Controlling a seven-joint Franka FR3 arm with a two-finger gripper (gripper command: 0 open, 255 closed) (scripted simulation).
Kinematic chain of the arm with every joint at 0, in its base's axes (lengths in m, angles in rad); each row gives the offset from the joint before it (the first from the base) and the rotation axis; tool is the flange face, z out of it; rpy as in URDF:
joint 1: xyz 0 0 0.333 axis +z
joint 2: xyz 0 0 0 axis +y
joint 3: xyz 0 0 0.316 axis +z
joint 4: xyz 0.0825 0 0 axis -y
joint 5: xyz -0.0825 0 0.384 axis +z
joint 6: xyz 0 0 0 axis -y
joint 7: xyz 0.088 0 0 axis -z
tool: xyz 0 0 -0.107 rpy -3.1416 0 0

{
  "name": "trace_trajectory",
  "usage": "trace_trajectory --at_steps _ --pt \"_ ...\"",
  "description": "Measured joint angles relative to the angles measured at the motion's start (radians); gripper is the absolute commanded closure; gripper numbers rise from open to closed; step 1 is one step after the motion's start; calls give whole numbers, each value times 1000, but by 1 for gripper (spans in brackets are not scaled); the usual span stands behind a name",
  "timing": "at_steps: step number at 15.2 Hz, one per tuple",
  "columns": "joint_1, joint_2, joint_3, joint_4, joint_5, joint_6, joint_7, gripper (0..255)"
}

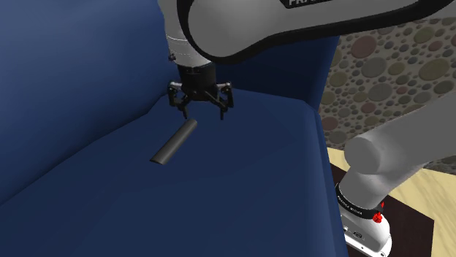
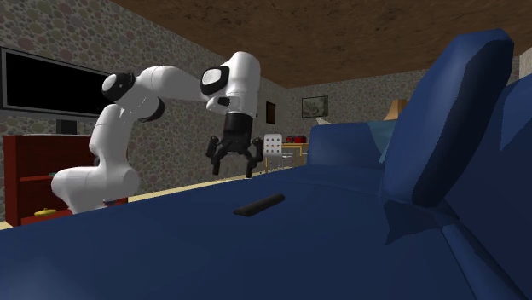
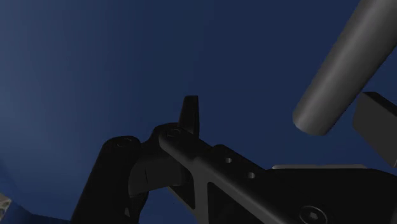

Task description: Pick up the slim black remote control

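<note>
remote (image 1: pixel 175 142): slim dark-grey bar (smooth, rounded edges), lying flat on blue sofa seat (image 1: pixel 256 182)
gripper (image 1: pixel 202 111): spread wide, empty, hovering above remote

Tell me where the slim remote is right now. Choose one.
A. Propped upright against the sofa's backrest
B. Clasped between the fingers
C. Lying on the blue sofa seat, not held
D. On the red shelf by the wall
C: the remote lies flat on the blue sofa seat, while the gripper hangs open above the seat, clear of it.
</note>
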Motion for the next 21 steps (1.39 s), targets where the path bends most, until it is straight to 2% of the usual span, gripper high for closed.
trace_trajectory --at_steps 1,3,5,6,7,9,14,15,17,21 --pt "-69 44 83 37 -26 -1 70 0" --pt "-307 135 352 134 -88 -10 218 0" --pt "-571 104 594 226 -59 -30 290 0" --pt "-627 75 634 247 -30 -36 296 0" --pt "-657 58 655 253 -12 -33 296 0" --pt "-682 38 678 243 9 -13 297 0" --pt "-697 21 698 204 28 34 295 0" --pt "-698 19 699 201 29 37 295 255" --pt "-699 19 699 203 30 70 294 255" --pt "-692 24 693 198 28 68 296 255"
